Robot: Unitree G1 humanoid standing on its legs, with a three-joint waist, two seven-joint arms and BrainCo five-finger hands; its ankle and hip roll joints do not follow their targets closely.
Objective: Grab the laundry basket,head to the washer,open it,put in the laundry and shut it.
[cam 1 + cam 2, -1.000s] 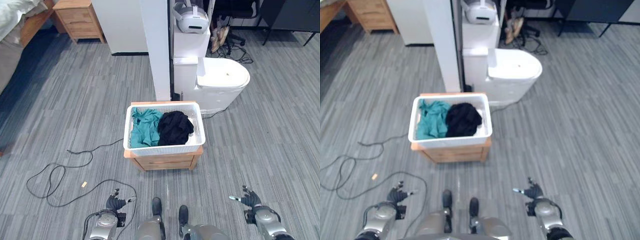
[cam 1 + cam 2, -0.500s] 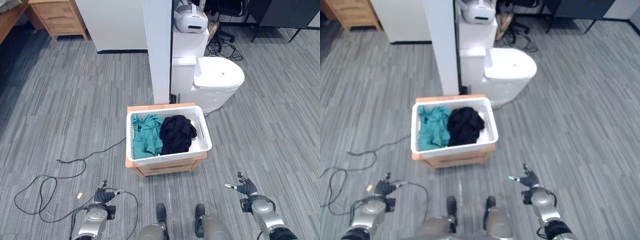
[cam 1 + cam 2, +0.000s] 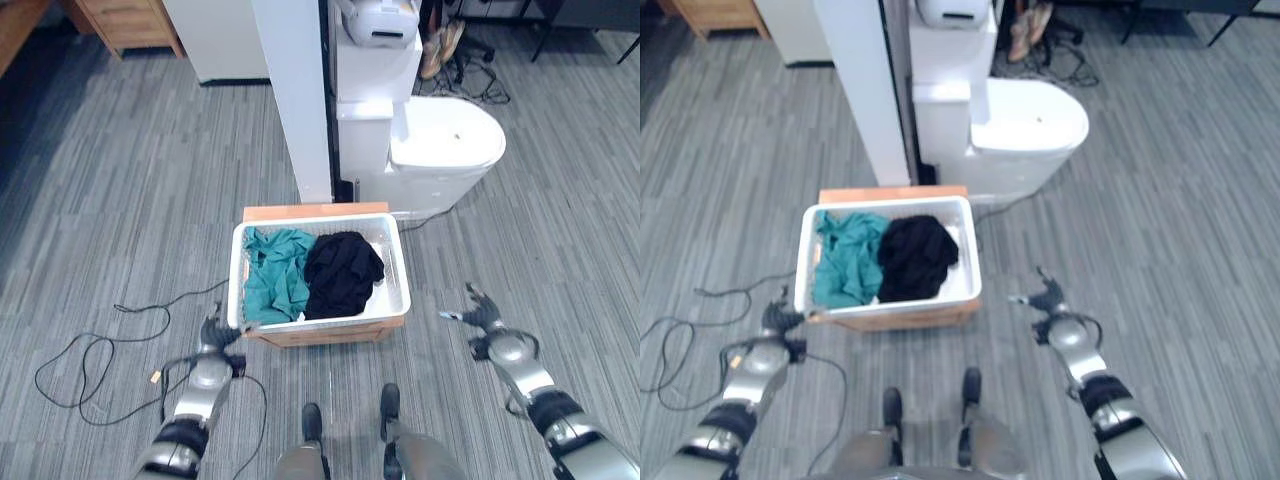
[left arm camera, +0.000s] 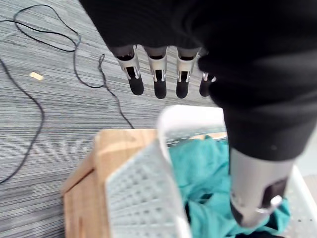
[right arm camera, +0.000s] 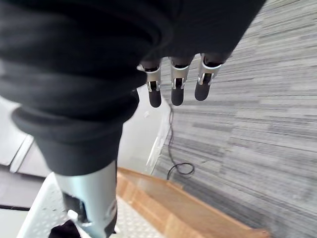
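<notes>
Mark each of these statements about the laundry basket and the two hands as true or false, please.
1. The laundry basket stands on a low wooden cabinet. True.
2. The basket is empty. False: a teal garment and a black garment lie in it.
3. The left hand grips the basket's rim. False: its fingers are straight, beside the basket's left corner.
4. The right hand is open, apart from the basket on its right side. True.
5. The teal garment lies to the right of the black one. False: it lies to its left.
</notes>
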